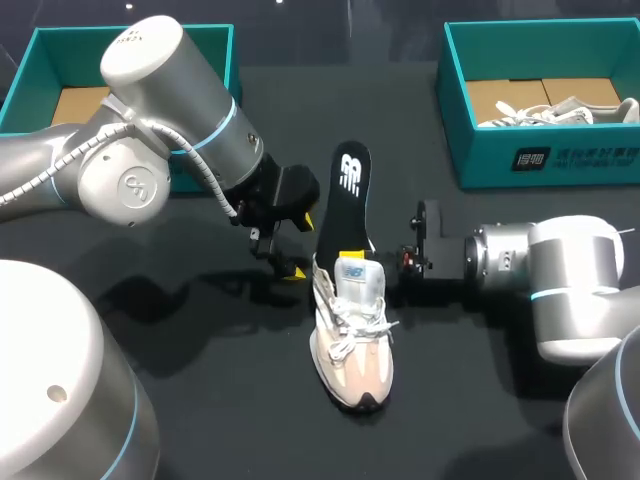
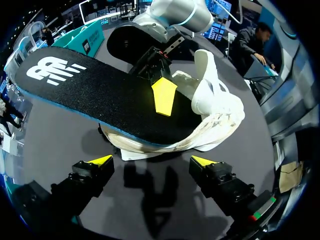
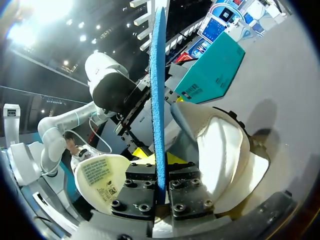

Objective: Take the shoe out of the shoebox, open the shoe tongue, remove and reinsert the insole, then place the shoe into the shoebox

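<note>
1. Head view: at the far-left corner of the table (image 1: 220, 385) a teal shoebox (image 1: 60, 40) stands with no shoe in it. Taking the shoe out looks done.
2. Left wrist view: the left gripper (image 2: 151, 161) has its fingers spread wide and holds nothing. It hovers just short of the heel.
3. At the middle of the table the shoe (image 1: 352, 340) sits upright, toe toward the near edge. Its tongue (image 1: 358, 278) is lifted and the laces are loose, so I judge that step done too.
4. The black insole (image 1: 345, 200) rises from the heel opening and slants toward the far edge, most of it outside the shoe. I cannot tell whether it is coming out or going back in.
5. Right wrist view: the right gripper (image 3: 161, 175) is clamped on the insole, which runs edge-on between its fingers.
6. At the far-right corner a second shoebox (image 1: 540, 165) holds another shoe (image 1: 560, 112). Seating the insole and boxing the shoe remain.
</note>
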